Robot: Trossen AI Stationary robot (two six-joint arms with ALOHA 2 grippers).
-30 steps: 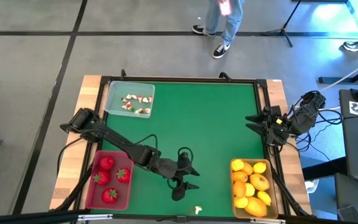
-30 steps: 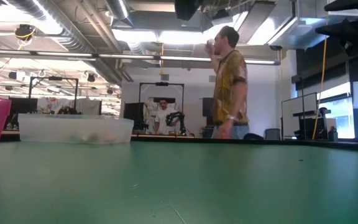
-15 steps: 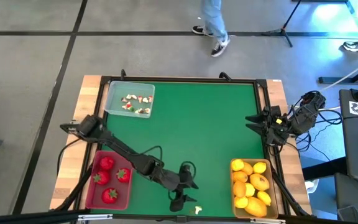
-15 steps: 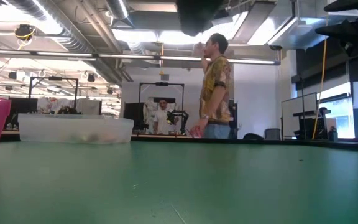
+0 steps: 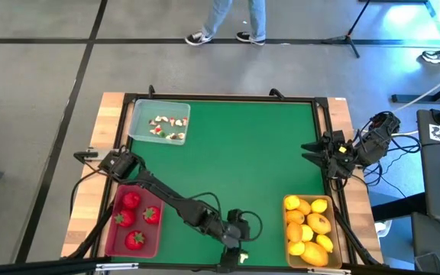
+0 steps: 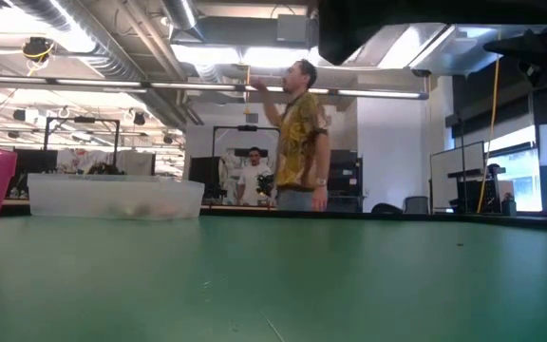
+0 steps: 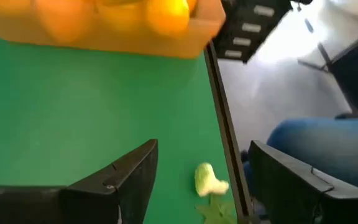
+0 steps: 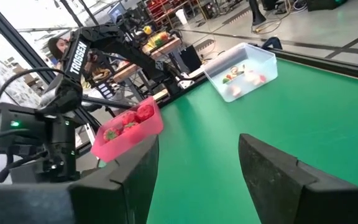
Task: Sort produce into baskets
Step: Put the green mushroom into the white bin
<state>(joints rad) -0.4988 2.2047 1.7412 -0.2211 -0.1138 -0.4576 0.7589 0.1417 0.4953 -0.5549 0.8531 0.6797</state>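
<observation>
- Right now my left gripper hangs low at the near edge of the green table, my arm stretched across from the far left side.
- Between my two dark fingers, which stand wide apart and hold nothing, lies a small pale bit; it rests on the felt, closer to one finger than the other, touching neither.
- From above, that same bit shows just beside my fingertips, between the pink-red tray and the yellow tray, right at the table's near rim.
- Its shape is lumpy and uneven, pale yellow-white, with a soft matte look; its longer side seems to run roughly toward the table's edge strip, though I cannot tell which end is which.
- A green leafy scrap lies touching it on the side nearer my wrist.
- Beyond my fingers stands the tan-yellow tray, smooth plastic with rounded orange and yellow ovals heaped inside.
- From above, the yellow tray sits at the near right corner, full of lemons and larger orange fruit.
- The pink-red tray sits at the near left corner with strawberries in it, red and dimpled.
- The clear tray sits at the far left corner, translucent and shallow, holding tiny white-and-red pieces.
- My right gripper waits at the table's right edge, fingers spread and empty.
</observation>
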